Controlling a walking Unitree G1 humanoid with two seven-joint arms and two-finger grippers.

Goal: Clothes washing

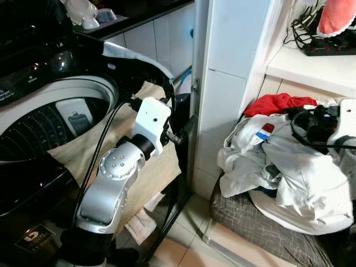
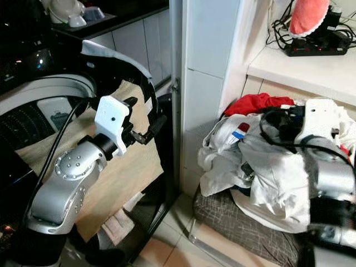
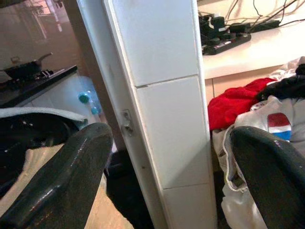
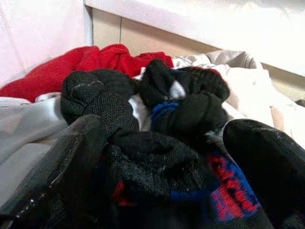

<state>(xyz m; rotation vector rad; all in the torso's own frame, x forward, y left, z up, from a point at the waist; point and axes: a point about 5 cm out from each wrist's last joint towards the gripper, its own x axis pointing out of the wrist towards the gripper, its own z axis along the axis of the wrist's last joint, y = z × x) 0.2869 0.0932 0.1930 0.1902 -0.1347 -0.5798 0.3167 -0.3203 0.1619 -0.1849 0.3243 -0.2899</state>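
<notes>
Washing machine (image 1: 33, 144): we see a black top-loader at the left, lid up, drum open, with a beige cloth (image 1: 111, 161) draped over its near right rim and hanging down its side.

Tiled pillar (image 1: 228, 83): a white column stands between the machine and the laundry pile, running from the floor up out of view.

Laundry pile (image 1: 289, 172): at the right we find a heap of clothes on a grey checked cushion (image 1: 256, 228). Pale white-grey garments make up most of it; one bears a red, white and blue patch (image 1: 264, 133).

Red garment (image 1: 275, 103): it lies at the far side of the heap, under a white shelf (image 1: 311, 67) that carries a power strip (image 2: 317, 47) and a pink cloth (image 1: 336, 15).

Left gripper (image 2: 146, 127): it is raised over the beige cloth, just beside the pillar. In the left wrist view we see its two fingers (image 3: 62, 181) spread wide, with nothing between them.

Right gripper (image 4: 162, 176): it sits on top of the heap, at the right. In the right wrist view we see its fingers (image 4: 52, 176) spread open around a bundle of black socks (image 4: 157, 143) with red and blue markings, which rests on the pale garments just near of the red one.
</notes>
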